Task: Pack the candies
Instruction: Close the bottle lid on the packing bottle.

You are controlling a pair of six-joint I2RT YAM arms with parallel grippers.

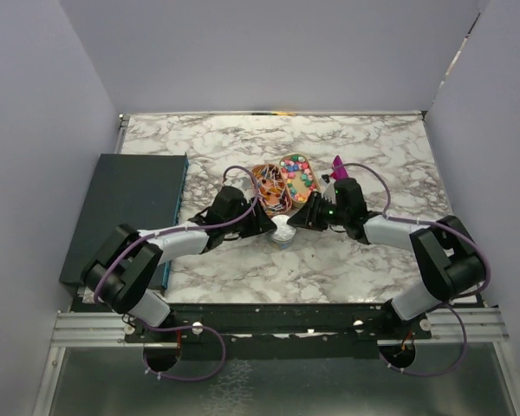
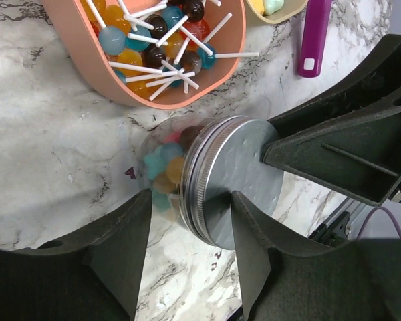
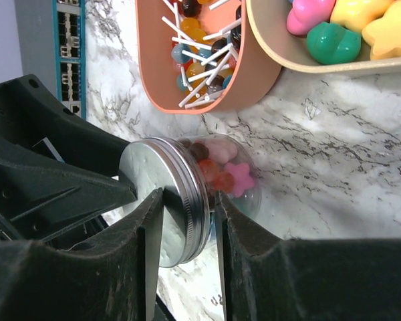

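One clear jar (image 2: 164, 167), metal lid (image 2: 244, 167) fitted, mid-worktop (image 1: 243, 139), standing upright; it contains part of the candies (image 3: 224, 167).
Remainder of candies: loose in the beige bowl (image 3: 271, 50) just beyond, beside a peach bowl (image 2: 87, 67) of lollipops (image 2: 154, 40) and the purple scoop (image 2: 314, 33).
Right gripper (image 3: 189, 197): pinched on the lid rim, both fingers appearing to touch it.
Left gripper (image 2: 190, 195): jaws apart, astride the jar's lid end, no clear clamp on the glass.
Hazards, as judged:
- With the glass unheld, a twist of the lid would likely spin the whole jar instead of tightening it.
- The round body may tip or squirt free on smooth marble.
- A skewed lid could cross-thread and spill later.
- Either arm could clip the lollipop bowl.
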